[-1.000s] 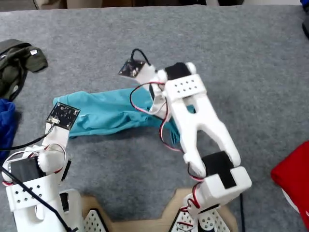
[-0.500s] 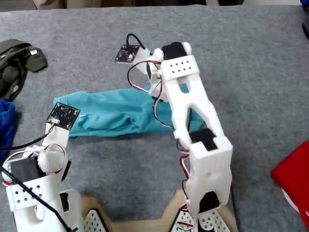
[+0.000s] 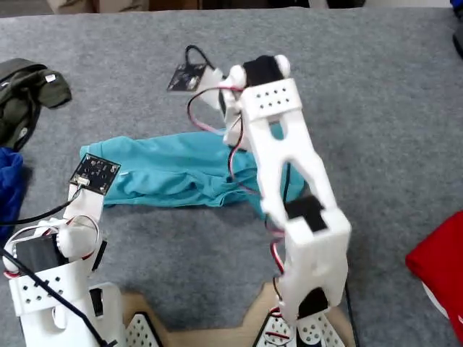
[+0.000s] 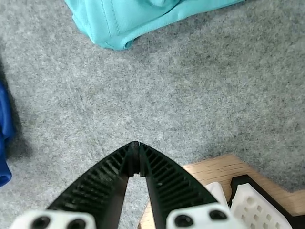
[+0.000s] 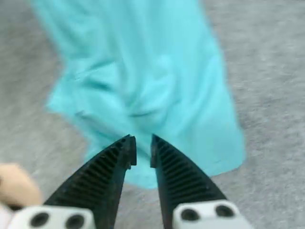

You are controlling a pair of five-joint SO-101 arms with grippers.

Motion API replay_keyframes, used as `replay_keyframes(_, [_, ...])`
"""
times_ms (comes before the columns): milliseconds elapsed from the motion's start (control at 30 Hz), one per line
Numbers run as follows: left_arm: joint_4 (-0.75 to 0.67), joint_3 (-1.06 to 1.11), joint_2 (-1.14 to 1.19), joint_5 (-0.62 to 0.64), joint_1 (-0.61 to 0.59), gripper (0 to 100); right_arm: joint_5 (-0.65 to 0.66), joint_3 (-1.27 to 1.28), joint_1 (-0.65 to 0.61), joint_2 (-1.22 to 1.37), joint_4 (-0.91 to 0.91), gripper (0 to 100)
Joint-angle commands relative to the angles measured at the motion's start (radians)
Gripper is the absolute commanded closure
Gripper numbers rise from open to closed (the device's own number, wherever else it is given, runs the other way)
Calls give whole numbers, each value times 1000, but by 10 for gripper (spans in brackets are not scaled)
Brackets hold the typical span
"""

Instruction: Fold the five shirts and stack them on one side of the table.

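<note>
Your work surface is a table (image 3: pixel 391 87) covered across its whole visible top in grey, finely mottled, felt-like fabric. At its near edge sits a light brown wooden board (image 3: pixel 217 334) with a notched outline. Lighting is even and shadows are soft. Beyond the far edge lies a dim strip of room, its detail indistinct.

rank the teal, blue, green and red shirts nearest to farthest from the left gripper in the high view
From the left gripper:
1. teal shirt, just ahead
2. blue shirt, left edge
3. green shirt, far-left corner
4. red shirt, right edge
</note>
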Motion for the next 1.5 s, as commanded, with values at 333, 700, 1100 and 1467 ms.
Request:
replay_keyframes(333, [-2, -3, -7, -2, -3, 980, -92, 891, -45, -608, -161, 875])
replay_keyframes(700, [2, -3, -7, -3, -3, 980, -175, 1013, -31, -573, -411, 875])
replay_keyframes(1100, [-2, -3, -2, -5, -3, 979, -181, 960, 53, -331, -559, 880])
replay_keyframes(1467, [0, -3, -1, -31, -3, 979, -181, 785, 82, -305, -551, 992])
